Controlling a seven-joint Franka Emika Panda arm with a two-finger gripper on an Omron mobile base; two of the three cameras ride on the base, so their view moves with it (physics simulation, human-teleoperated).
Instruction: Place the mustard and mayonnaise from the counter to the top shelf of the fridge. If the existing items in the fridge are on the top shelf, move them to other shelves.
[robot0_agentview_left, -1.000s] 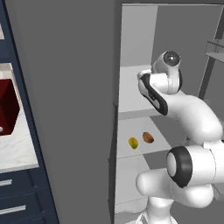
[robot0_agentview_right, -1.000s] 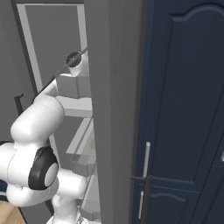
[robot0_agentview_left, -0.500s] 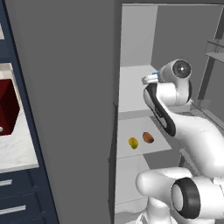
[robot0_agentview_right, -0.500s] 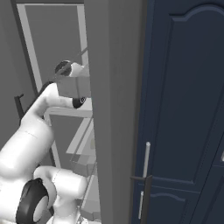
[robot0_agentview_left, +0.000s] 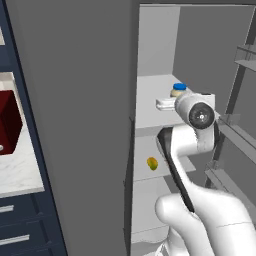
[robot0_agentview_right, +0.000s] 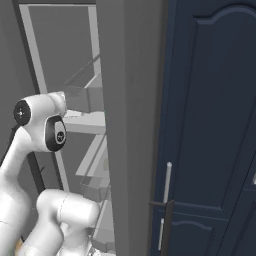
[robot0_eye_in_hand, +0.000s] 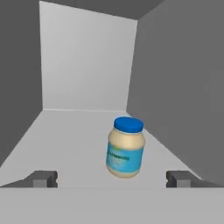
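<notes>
The fridge is a tall box of flat, matt grey panels, and its inside walls are a paler grey with no pattern. The top shelf is a smooth, flat, pale board. The mayonnaise is a small rounded jar with a glossy cream body, a blue lid and a bluish label. It stands upright on the top shelf, just ahead of the claw and between the lines of its two tips, a little toward the right one.

The white arm rises from below, bends at a round dark-faced joint and reaches level into the fridge at the height of the top shelf. The claw is released: its two dark tips stand wide apart, and the jar is free of both. On a lower shelf, below the claw, lies a small yellow-green lump.
</notes>
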